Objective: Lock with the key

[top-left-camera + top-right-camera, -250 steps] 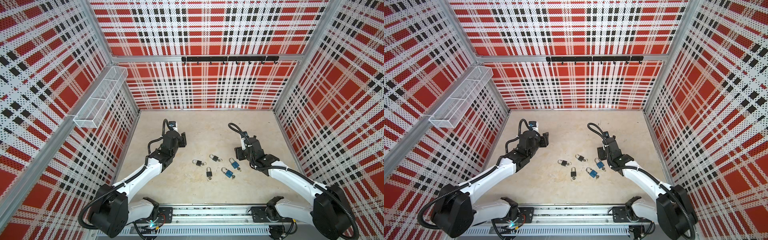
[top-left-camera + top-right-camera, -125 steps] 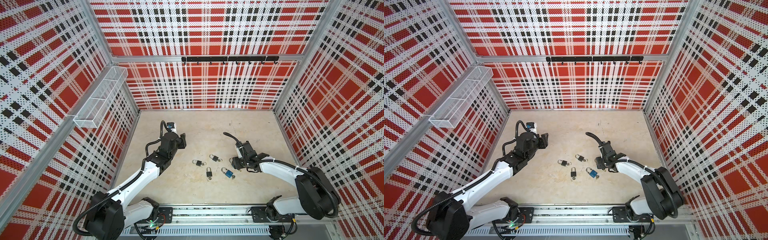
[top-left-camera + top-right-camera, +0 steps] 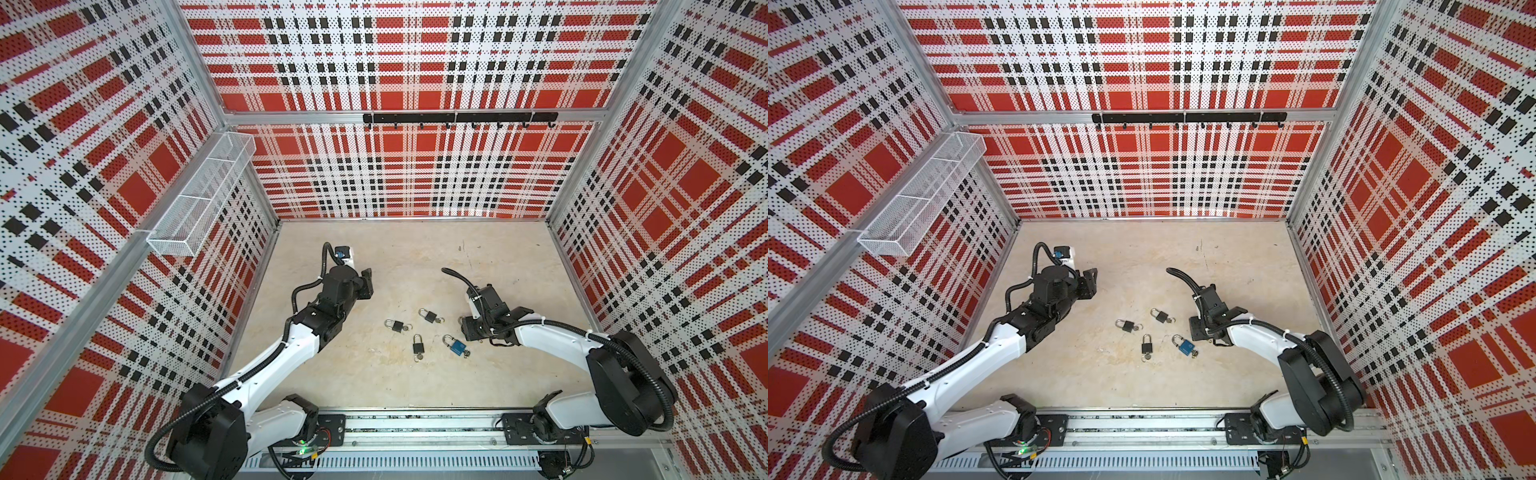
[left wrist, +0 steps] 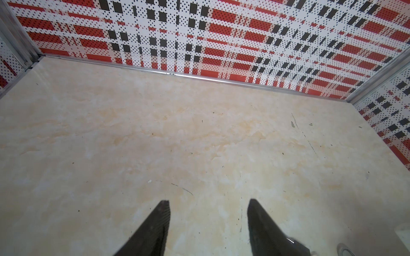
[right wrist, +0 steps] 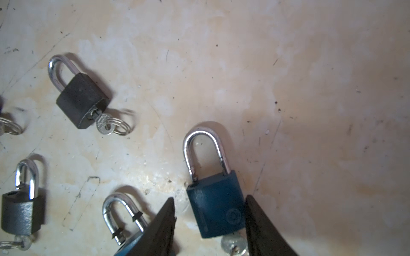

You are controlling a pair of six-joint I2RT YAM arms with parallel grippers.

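Right jaws straddle the blue padlock [image 5: 216,212] body, partly open, not yet clamped.
Padlock flat on tabletop [image 5: 310,88], long axis in line with the jaws: key [image 5: 233,245] end nearest wrist, open shackle [image 5: 205,135] pointing away. Left jaws well apart, open, empty, over bare tabletop.

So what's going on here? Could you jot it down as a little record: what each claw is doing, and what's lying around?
left gripper: open, empty, above bare tabletop
right gripper: open, fingers either side of a blue padlock
shackle: popped out at one end
key: sticking out of that padlock's base
nearby: second blue padlock, three black padlocks
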